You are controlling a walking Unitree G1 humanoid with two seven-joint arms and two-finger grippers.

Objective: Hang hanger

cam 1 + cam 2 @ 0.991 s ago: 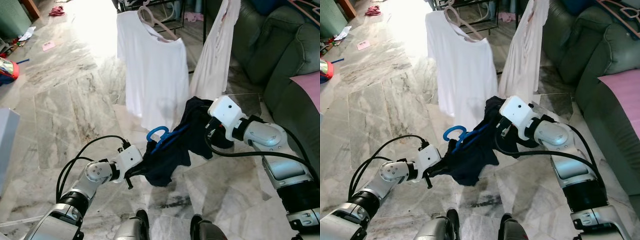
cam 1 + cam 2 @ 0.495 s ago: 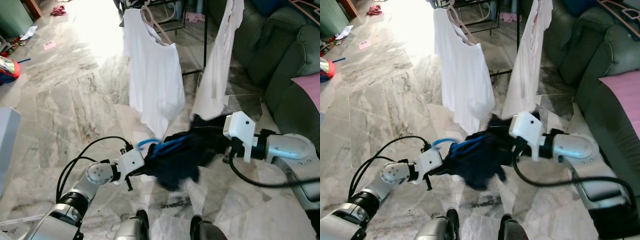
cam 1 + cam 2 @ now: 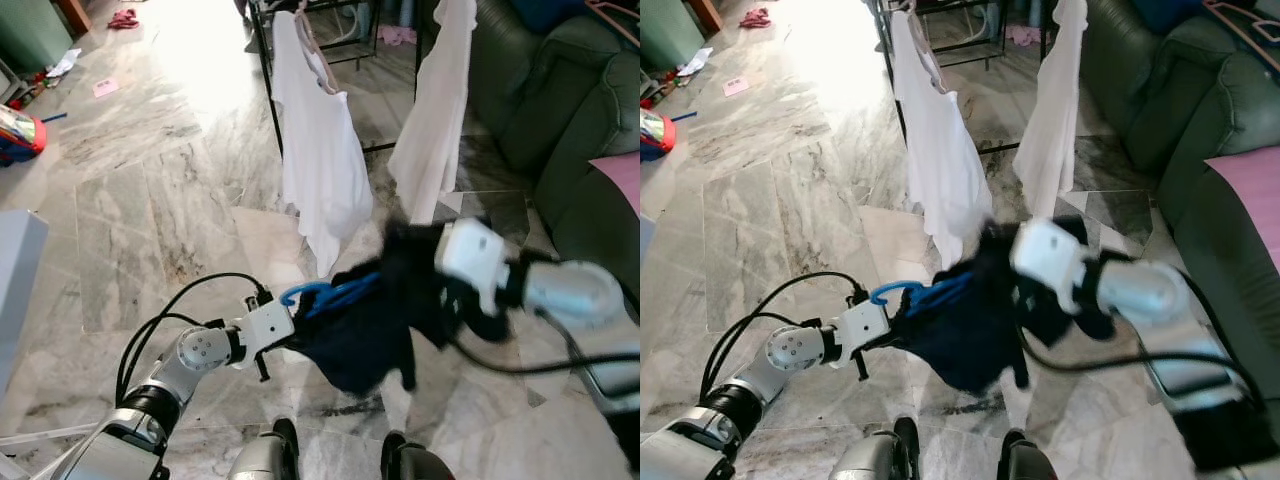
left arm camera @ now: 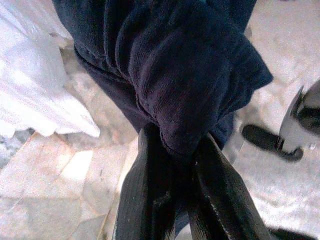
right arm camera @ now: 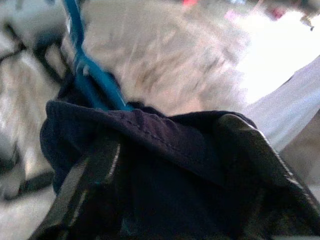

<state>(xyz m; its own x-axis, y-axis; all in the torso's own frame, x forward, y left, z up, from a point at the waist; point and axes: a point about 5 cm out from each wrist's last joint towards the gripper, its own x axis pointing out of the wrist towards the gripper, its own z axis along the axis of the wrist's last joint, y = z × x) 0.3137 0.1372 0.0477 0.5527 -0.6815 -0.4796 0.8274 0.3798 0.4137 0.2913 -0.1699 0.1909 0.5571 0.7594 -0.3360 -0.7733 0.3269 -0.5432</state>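
A dark navy garment (image 3: 370,320) on a blue hanger (image 3: 322,295) hangs between my two arms, low over the marble floor. My left gripper (image 3: 290,338) is shut on one end of the dark cloth; in the left wrist view its fingers (image 4: 150,200) pinch a fold of the garment (image 4: 175,75). My right gripper (image 3: 440,300) grips the other end, with the navy garment (image 5: 150,165) bunched between its fingers (image 5: 95,175) and the blue hanger (image 5: 87,70) just beyond. Ahead stands a black clothes rack (image 3: 268,80) with a white T-shirt (image 3: 318,160) on a hanger.
A second white garment (image 3: 435,110) hangs on the rack to the right. A dark green sofa (image 3: 560,110) with a pink cloth (image 3: 622,175) lies along the right. Toys and litter (image 3: 20,135) sit at the far left. A grey box edge (image 3: 15,290) is at the left.
The camera has barely moved. My right arm has shifted, blurred, with the dark garment; the garment now hangs lower between the grippers. My left gripper keeps its hold.
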